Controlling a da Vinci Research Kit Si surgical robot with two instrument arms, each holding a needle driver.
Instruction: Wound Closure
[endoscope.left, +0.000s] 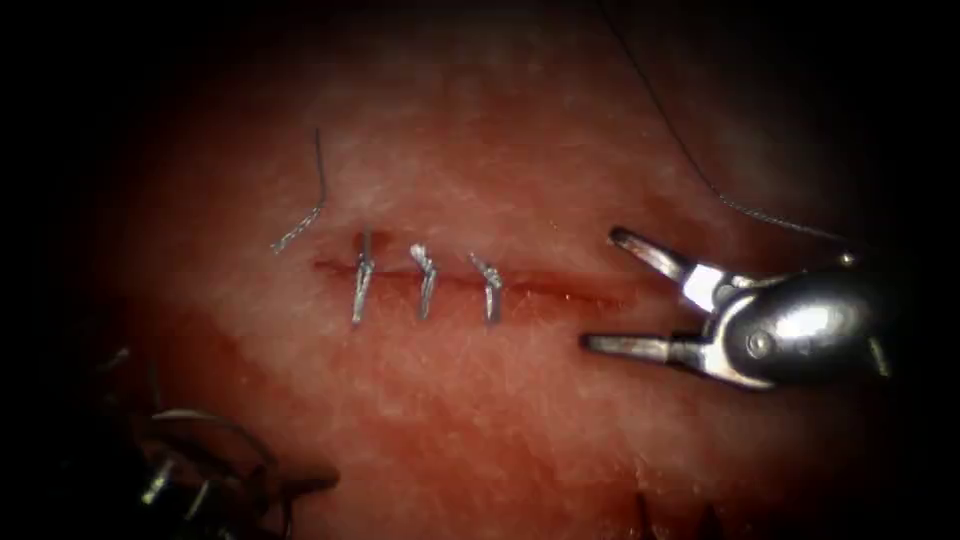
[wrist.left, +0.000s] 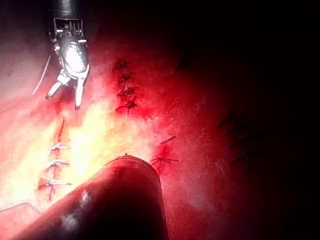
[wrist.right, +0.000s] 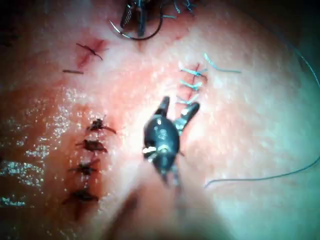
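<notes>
The left tool (endoscope.left: 200, 485) sits well left of the cut (endoscope.left: 470, 282), gripping the curved needle (endoscope.left: 215, 425), clear of the tissue (endoscope.left: 520, 420). Three stitches (endoscope.left: 427, 283) cross the cut. Right of them, the right tool (endoscope.left: 598, 290) is spread open, empty, thread (endoscope.left: 700, 175) trailing behind.

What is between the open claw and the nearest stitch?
Just the cut in the tissue, unstitched, with red fluid along it. The endoscope view shows this between the right claw, holding nothing, and the nearest stitch.
</notes>
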